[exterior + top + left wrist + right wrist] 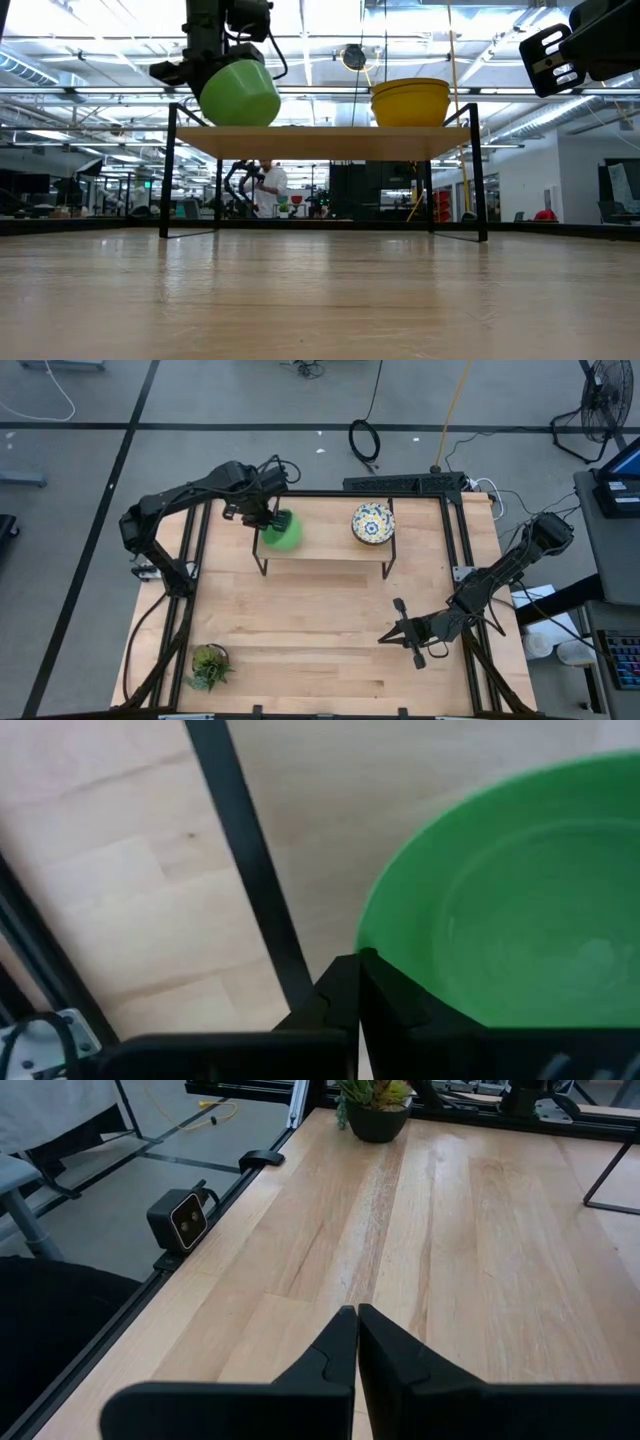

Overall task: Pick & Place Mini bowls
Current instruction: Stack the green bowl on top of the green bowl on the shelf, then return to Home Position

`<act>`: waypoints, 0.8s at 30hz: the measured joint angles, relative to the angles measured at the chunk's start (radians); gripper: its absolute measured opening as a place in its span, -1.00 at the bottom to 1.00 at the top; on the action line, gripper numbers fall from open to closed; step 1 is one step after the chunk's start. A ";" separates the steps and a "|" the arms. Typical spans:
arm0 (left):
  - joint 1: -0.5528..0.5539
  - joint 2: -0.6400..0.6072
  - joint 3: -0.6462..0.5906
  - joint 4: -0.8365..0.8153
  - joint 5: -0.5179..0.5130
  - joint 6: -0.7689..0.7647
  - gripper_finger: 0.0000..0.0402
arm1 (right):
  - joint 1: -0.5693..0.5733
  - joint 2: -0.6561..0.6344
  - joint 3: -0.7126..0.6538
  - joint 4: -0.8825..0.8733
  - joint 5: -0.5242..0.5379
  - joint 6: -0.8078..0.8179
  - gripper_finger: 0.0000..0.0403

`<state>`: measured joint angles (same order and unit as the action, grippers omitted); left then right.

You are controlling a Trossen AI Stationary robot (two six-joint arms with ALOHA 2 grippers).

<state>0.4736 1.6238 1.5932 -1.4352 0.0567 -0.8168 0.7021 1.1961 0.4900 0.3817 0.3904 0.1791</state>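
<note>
Looking down, your left gripper (272, 520) clamps the green bowl (284, 531) at the shelf's (320, 550) left end, patterned bowl (372, 523) right | low: green bowl (239, 92) tilted, lifted | right wrist: right gripper (356, 1320) jaws together above worktop (480, 1250).

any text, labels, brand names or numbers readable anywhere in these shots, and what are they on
None can be read.
Green bowl held by the left gripper over the raised shelf: plain, no print.
Floral bowl on the shelf: pattern only, no lettering.
Right gripper, shut over the table: no marking visible.
Small black camera at the table edge: no legible label.
Room behind: any signs are too small to read.
</note>
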 joint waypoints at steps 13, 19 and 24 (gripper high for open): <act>-0.005 -0.125 0.001 0.069 0.017 -0.008 -0.98 | 0.000 0.000 0.000 0.000 0.000 -0.004 -0.99; -0.004 -0.212 0.001 0.151 0.003 0.004 -0.97 | 0.000 0.000 0.000 0.000 0.000 -0.004 -0.99; -0.017 -0.274 0.001 0.247 -0.062 0.001 -0.97 | 0.000 0.000 0.000 0.001 0.000 -0.008 -0.99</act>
<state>0.4570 1.3494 1.5944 -1.1886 -0.0055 -0.8154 0.7018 1.1961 0.4899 0.3828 0.3904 0.1711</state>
